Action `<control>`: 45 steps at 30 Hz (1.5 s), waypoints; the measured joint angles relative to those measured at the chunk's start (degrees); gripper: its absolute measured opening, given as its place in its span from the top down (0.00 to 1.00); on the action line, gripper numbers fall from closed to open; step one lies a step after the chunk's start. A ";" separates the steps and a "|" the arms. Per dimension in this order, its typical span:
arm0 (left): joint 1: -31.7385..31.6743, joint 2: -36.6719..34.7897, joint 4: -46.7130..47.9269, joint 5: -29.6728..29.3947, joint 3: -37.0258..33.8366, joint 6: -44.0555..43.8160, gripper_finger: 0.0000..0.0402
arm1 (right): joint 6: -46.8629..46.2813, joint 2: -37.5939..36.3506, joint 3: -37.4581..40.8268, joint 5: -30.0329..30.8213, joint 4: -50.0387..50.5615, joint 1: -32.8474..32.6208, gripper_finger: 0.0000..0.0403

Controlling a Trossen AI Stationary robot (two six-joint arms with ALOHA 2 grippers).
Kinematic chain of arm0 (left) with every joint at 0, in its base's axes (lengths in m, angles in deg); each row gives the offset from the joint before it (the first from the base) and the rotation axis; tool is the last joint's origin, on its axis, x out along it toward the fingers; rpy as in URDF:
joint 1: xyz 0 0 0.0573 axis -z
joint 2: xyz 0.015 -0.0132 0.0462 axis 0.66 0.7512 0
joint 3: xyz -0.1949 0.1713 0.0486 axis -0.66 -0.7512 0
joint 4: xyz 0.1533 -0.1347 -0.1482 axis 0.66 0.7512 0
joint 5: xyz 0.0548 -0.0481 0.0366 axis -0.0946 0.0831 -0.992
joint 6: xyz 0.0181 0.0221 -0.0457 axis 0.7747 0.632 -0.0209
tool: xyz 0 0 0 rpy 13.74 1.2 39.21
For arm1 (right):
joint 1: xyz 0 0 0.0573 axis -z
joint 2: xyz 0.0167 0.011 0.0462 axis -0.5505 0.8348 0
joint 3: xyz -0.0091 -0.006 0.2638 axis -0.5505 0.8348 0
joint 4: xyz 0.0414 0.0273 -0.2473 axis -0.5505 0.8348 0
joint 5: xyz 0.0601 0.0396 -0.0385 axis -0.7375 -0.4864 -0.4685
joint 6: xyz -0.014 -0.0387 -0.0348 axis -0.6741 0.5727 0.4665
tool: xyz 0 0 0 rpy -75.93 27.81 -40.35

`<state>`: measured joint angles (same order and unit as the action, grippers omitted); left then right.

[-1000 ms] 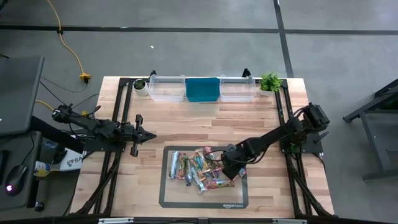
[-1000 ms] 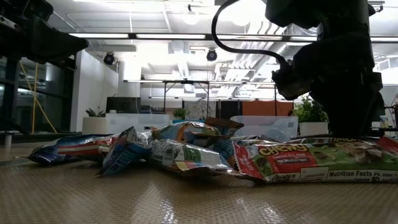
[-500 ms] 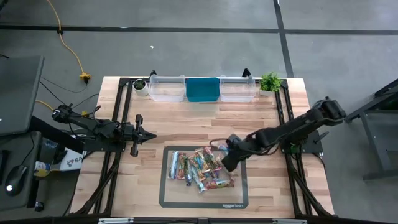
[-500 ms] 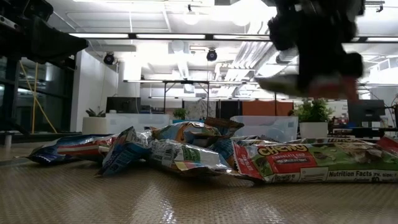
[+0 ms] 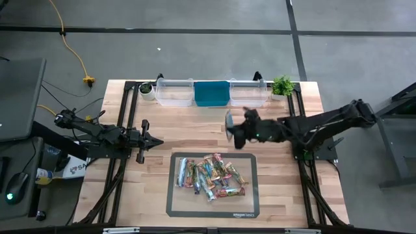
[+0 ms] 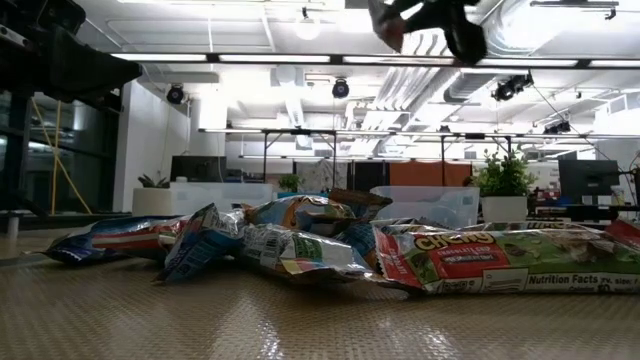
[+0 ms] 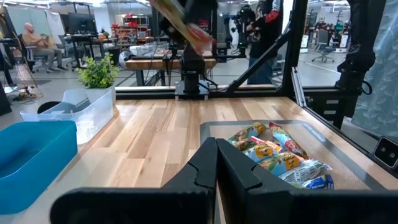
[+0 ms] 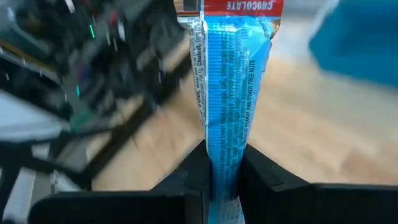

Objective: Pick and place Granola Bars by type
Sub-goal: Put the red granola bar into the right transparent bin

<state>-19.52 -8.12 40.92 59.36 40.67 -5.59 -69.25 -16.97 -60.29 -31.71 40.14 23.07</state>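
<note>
- Granola Bars (image 5: pixel 211 177) lie heaped on the mat (image 5: pixel 175 208), lower centre.
- Bins (image 5: pixel 212 93) sit along the tabletop's (image 5: pixel 195 130) upper edge; contents unclear.
- Right hand (image 5: pixel 231 129) grips a blue bar (image 8: pixel 231 93); left hand (image 5: pixel 158 140) closed.

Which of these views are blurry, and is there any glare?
Right wrist view: the held granola bar is sharp, the background smeared. Low view: the right gripper is motion-blurred against bright ceiling lights, while the pile of bars stays crisp with shiny wrappers. High view: evenly lit, with slight blur on the right gripper.
</note>
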 joint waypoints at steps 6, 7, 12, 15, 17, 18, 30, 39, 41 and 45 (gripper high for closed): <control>-0.02 0.00 0.00 0.00 -0.01 0.00 1.00 | 7.45 -0.26 0.00 5.36 -5.08 5.79 0.88; 0.00 0.02 0.00 0.00 0.01 0.00 1.00 | 8.31 -0.26 0.00 6.70 -5.21 6.90 0.88; 0.00 0.00 0.00 0.00 0.01 0.00 1.00 | 12.63 -0.26 0.00 12.70 -5.90 12.99 0.88; -0.02 0.00 0.00 0.00 -0.01 0.00 1.00 | 17.54 -0.26 0.00 11.95 -7.86 17.41 0.88; -0.02 0.01 0.00 0.00 -0.01 0.00 1.00 | 21.25 -0.26 0.00 9.16 -9.27 20.64 0.88; -0.01 0.00 0.00 0.00 -0.01 0.00 1.00 | 23.01 -0.26 0.00 7.19 -9.80 22.32 0.88; -0.02 0.00 0.00 0.00 -0.01 0.00 1.00 | 43.00 -0.24 0.00 -15.88 -11.15 38.85 0.88; -0.02 0.01 0.00 0.00 0.00 0.00 1.00 | 51.00 1.01 0.00 -23.08 -3.75 46.61 0.88; -0.02 0.00 0.00 0.00 0.01 0.00 1.00 | 51.90 2.16 0.00 -25.02 -0.68 48.14 0.88; -0.01 0.02 0.00 0.00 0.00 0.00 1.00 | 54.75 5.20 0.02 -26.86 4.77 50.28 0.88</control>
<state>-19.53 -8.10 40.92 59.36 40.68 -5.59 -14.50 -11.78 -60.27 -58.57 44.91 73.35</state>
